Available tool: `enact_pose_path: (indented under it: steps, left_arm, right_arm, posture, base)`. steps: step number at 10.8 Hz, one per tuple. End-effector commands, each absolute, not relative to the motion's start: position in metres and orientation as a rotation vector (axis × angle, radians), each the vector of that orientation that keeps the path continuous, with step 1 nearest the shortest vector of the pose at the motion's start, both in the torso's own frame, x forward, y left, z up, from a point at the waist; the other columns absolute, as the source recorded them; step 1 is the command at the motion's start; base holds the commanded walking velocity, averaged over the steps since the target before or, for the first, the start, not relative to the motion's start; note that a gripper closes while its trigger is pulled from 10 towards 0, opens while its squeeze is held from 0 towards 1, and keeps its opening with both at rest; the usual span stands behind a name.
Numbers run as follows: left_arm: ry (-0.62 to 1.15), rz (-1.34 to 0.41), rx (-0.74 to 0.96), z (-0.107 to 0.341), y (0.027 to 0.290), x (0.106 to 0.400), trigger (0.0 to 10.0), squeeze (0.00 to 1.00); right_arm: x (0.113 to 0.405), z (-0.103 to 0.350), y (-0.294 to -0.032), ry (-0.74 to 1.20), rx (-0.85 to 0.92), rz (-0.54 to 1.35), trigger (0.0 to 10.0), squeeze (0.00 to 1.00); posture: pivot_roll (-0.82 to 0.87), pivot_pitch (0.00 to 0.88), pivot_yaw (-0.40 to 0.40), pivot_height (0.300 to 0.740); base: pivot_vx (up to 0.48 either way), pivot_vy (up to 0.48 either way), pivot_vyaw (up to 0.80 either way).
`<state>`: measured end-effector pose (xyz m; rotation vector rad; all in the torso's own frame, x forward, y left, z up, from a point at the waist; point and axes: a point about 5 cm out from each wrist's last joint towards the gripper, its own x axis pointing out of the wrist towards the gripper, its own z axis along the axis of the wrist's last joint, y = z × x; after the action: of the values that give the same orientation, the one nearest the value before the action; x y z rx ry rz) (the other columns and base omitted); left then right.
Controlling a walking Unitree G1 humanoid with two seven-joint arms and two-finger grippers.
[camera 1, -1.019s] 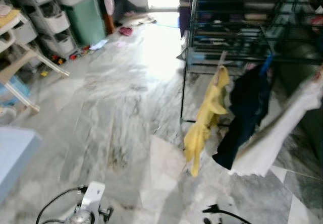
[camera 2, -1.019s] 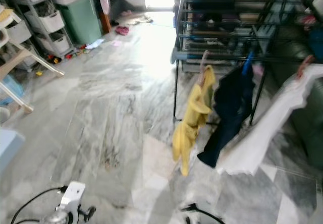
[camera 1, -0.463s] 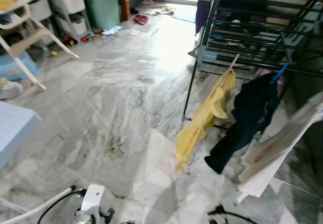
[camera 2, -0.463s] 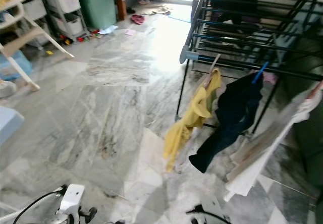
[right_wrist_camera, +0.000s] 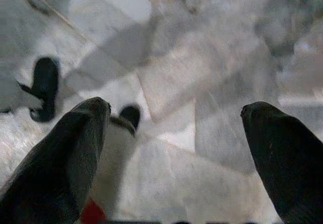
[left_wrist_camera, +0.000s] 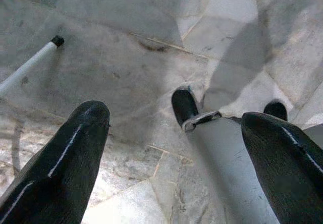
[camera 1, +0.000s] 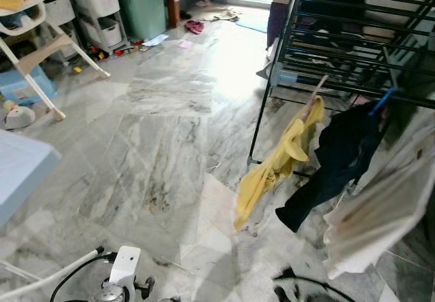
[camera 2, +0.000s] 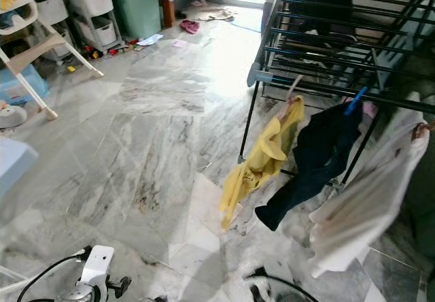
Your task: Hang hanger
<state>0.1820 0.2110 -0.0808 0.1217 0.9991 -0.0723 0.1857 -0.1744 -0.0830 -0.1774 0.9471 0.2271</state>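
A yellow garment [camera 1: 279,162] hangs on a pale pink hanger [camera 1: 317,88] from the low rail of a black drying rack [camera 1: 340,37] at the right. Beside it droop a dark navy garment [camera 1: 340,159] under a blue clip [camera 1: 383,100] and a blurred white garment [camera 1: 380,213]. My left gripper [left_wrist_camera: 175,114] is open over the marble floor, its wrist low at the bottom left [camera 1: 119,281]. My right gripper [right_wrist_camera: 176,108] is also open above the floor with nothing between its fingers.
A white high chair [camera 1: 34,40] and a pale blue surface [camera 1: 20,173] stand at the left. Drawer units [camera 1: 92,3], a green bin [camera 1: 143,3] and small toys line the far left. A white pole [left_wrist_camera: 28,65] lies near my feet [left_wrist_camera: 184,105]. Open marble floor spans the middle.
The whole view has shifted and steadied, so the camera moved. The white garment now hangs lower and more bunched at the right. Both arms stay low.
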Motion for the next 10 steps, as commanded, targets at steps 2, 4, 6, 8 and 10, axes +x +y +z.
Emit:
enact_pose_path:
  steps: [2,4,6,8,10]
  left_arm:
    - [1.005,-0.062,0.13,-0.081,0.213,0.182,10.0,0.0]
    - [0.981,-0.071,0.097,-0.079,0.212,0.185,10.0,0.0]
    - [1.004,-0.055,0.079,-0.08,0.213,0.183,10.0,0.0]
    - [1.015,-0.073,0.108,-0.08,0.214,0.184,10.0,0.0]
    - [1.02,-0.086,0.12,-0.08,0.214,0.184,10.0,0.0]
  right_arm:
    - [0.18,-0.086,-0.171,0.965,-0.174,0.227,10.0,0.0]
    - [0.179,-0.087,-0.165,0.976,-0.154,0.214,10.0,0.0]
    - [0.179,-0.088,-0.162,0.991,-0.137,0.189,10.0,0.0]
    - [0.18,-0.088,-0.159,1.0,-0.133,0.174,10.0,0.0]
    - [0.18,-0.089,-0.156,1.001,-0.126,0.163,10.0,0.0]
  posture:
    - [-0.12,0.056,-0.012,0.74]
    - [-0.12,0.054,-0.002,0.74]
    - [-0.13,0.053,0.007,0.74]
    - [-0.13,0.052,0.018,0.74]
    - [-0.14,0.051,0.022,0.74]
  base:
    - [0.0,0.0,0.0]
    - [0.0,0.0,0.0]
    - [0.0,0.0,0.0]
    - [0.0,0.0,0.0]
    - [0.0,0.0,0.0]
